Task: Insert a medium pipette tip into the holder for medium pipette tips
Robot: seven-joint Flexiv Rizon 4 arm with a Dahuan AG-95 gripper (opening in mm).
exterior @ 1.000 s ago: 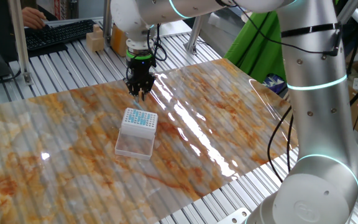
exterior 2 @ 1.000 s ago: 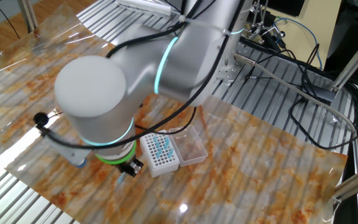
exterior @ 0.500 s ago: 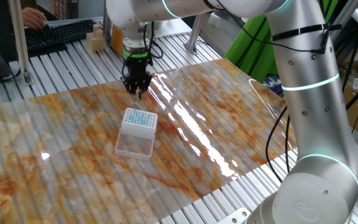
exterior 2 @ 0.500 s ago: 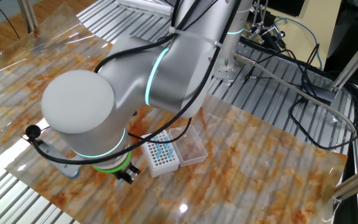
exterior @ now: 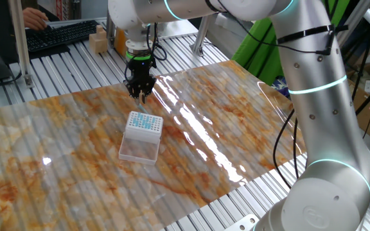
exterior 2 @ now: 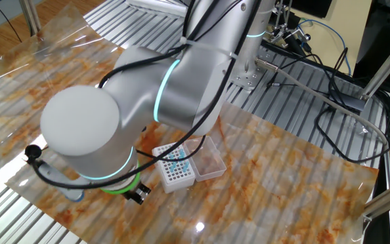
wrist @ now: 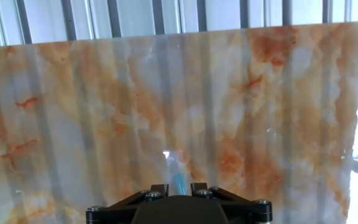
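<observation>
One pincer [exterior: 140, 96], open above the medium pipette tip [wrist: 179, 180], has drifted down and away from the holder for medium pipette tips [exterior: 142, 135], which sits on the tabletop [exterior: 236, 128]. Insertion not begun; realignment over the grid needed.

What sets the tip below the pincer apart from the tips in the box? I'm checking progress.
The tip below the pincer lies on the mat, away from the box; the box's tips sit in its holes. The tip on the mat is one alone; the box holds several. All look teal-blue.
</observation>
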